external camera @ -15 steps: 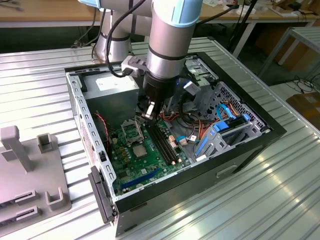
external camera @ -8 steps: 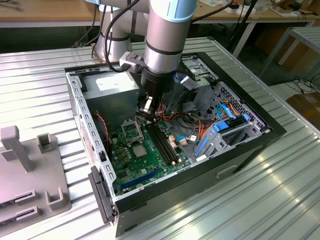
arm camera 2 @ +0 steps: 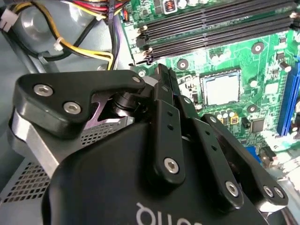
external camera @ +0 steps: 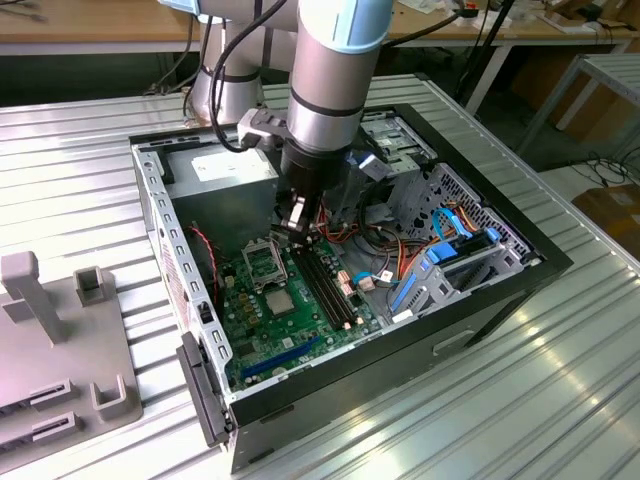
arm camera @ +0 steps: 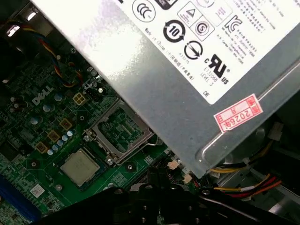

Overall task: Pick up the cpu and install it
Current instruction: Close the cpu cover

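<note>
The cpu point(external camera: 278, 300) point(arm camera 2: 220, 89) point(arm camera: 79, 166), a small silver square chip, lies flat in the socket on the green motherboard point(external camera: 300, 330). Beside it, toward the power supply, is the socket's silver retaining frame, swung open. My gripper point(external camera: 293, 228) point(arm camera 2: 161, 75) point(arm camera: 157, 177) hangs inside the open computer case, just above the board. It is near the frame's edge and the ends of the memory slots, and a short way from the cpu. Its fingers look nearly shut, most likely with something thin between them.
A grey power-supply box point(external camera: 225, 180) point(arm camera: 187, 70) sits close behind the retaining frame. Long black memory slots point(external camera: 325, 285) point(arm camera 2: 211, 28) run beside the cpu. Bundled cables point(external camera: 395, 255) and blue drive brackets point(external camera: 430, 275) crowd the exterior view's right. A grey fixture point(external camera: 60, 340) stands outside the case wall point(external camera: 170, 250).
</note>
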